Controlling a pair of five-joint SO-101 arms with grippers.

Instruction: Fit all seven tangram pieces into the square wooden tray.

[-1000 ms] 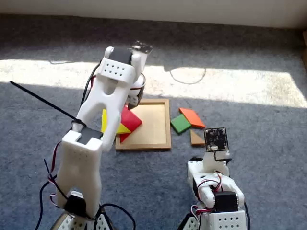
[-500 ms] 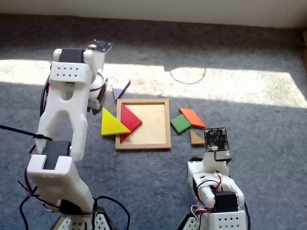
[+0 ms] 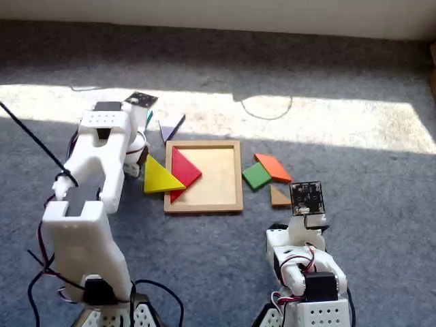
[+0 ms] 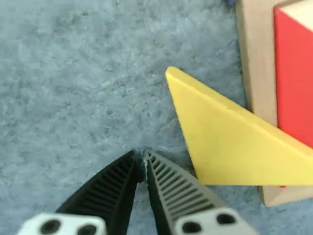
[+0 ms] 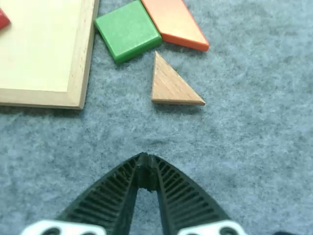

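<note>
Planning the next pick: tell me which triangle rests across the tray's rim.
The yellow triangle: its corner overlaps the tray's rim. The red triangle lies inside; the purple triangle and tan triangle lie on the carpet.

tray (image 3: 239, 176) half free, yellow triangle (image 3: 160, 178) perhaps overlapping

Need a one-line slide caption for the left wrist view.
Left gripper, shut and empty, above carpet beside the yellow triangle, which overlaps the wooden tray's rim; red triangle inside.
</note>
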